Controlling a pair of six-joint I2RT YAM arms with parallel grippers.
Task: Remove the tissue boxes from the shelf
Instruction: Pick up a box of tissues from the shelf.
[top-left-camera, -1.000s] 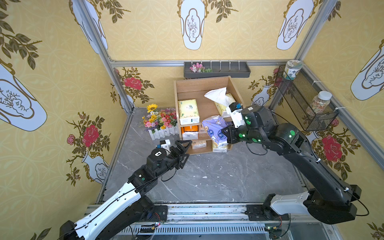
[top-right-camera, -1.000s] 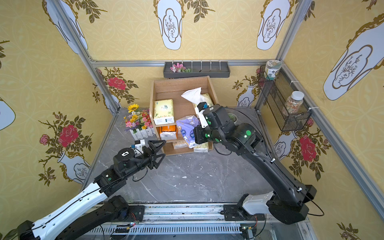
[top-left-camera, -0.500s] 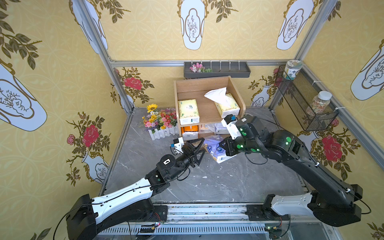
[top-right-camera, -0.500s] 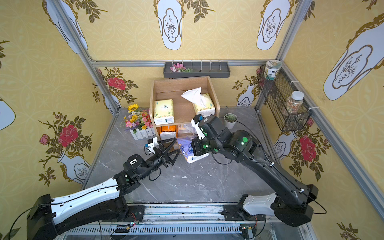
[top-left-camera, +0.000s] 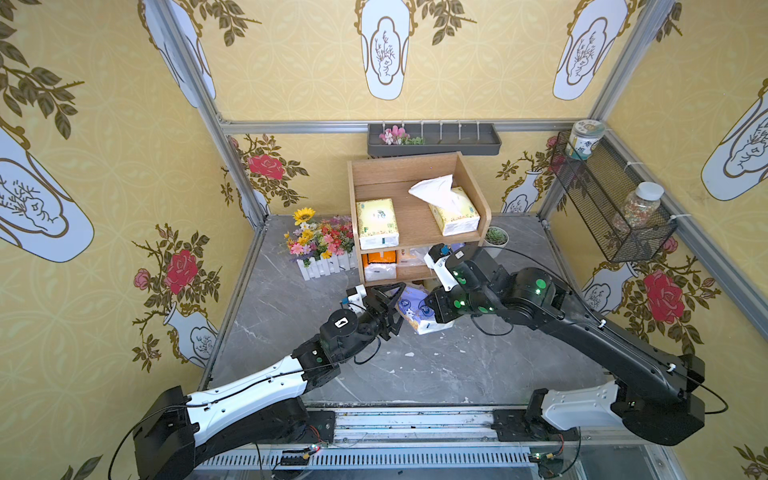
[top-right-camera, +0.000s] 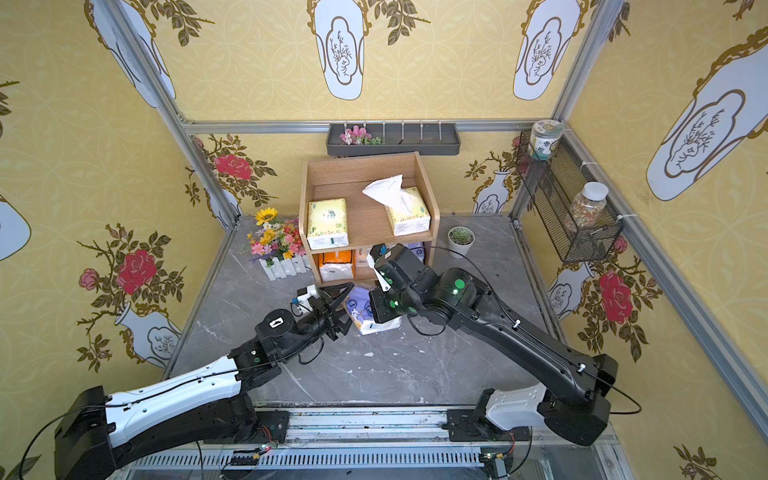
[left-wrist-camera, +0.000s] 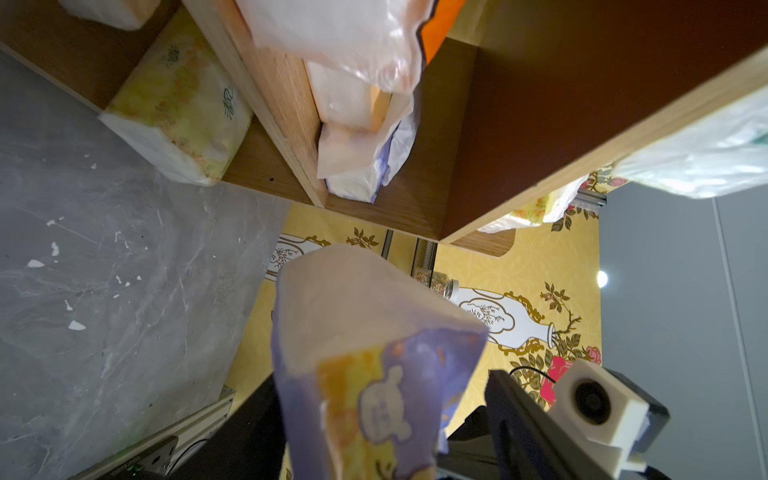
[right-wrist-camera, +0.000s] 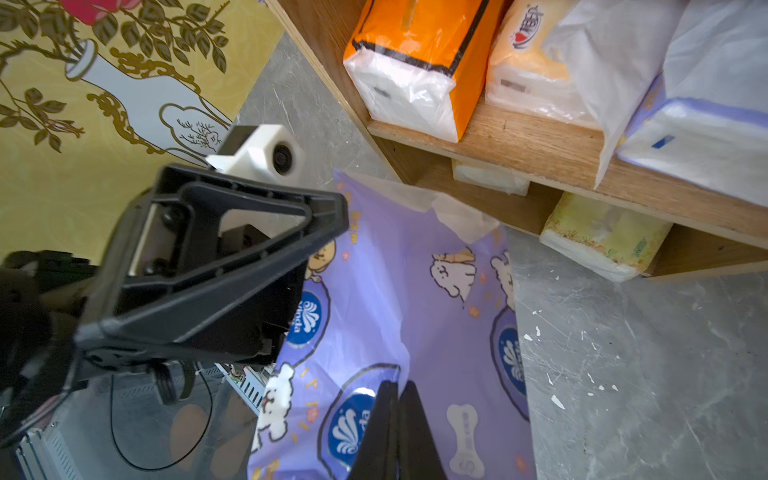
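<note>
Lavender tissue pack (top-left-camera: 417, 312) outside shelf (top-left-camera: 415, 226) edge, right pincer (right-wrist-camera: 392, 390) grasping it, left pincer (top-left-camera: 400, 308) spread.

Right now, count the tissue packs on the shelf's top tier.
2: a yellow-green pack at left, an opened pack with white tissue sticking out at right. None hidden there.

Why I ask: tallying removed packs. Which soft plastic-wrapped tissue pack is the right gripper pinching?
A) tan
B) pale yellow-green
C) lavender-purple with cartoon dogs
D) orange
C: the right wrist view shows the right gripper shut on the lavender-purple plastic-wrapped tissue pack, in front of the light-wood shelf.
</note>
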